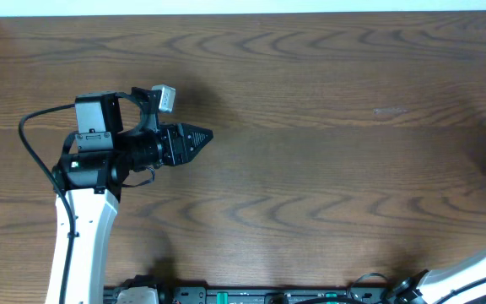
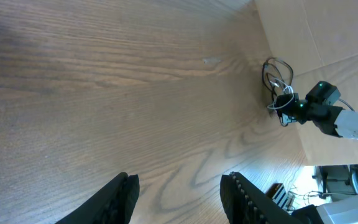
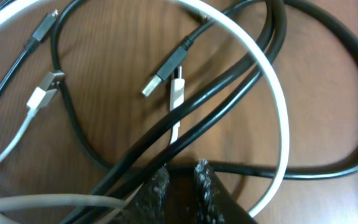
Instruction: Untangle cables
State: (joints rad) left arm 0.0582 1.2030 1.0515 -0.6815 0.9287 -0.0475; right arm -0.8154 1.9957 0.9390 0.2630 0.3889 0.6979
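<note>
The cables lie in a tangle in the right wrist view: a black cable (image 3: pixel 225 59) looped several times and a white cable (image 3: pixel 277 99) arcing over it, with small plug ends (image 3: pixel 166 71) near the middle. My right gripper (image 3: pixel 180 177) has its jaws close together with a narrow gap, tips right at a black strand. I cannot tell if it grips anything. In the left wrist view the tangle (image 2: pixel 277 76) and the right gripper (image 2: pixel 291 107) are far off at the table's edge. My left gripper (image 2: pixel 179 193) is open and empty above bare wood, also seen in the overhead view (image 1: pixel 199 135).
A thin grey cord (image 3: pixel 17 134) with its own plug crosses the tangle's left side. A cardboard wall (image 2: pixel 328 31) stands behind the cables. The right arm (image 1: pixel 479 268) shows only at the overhead view's right edge, and the wooden table (image 1: pixel 327 169) spreads between the arms.
</note>
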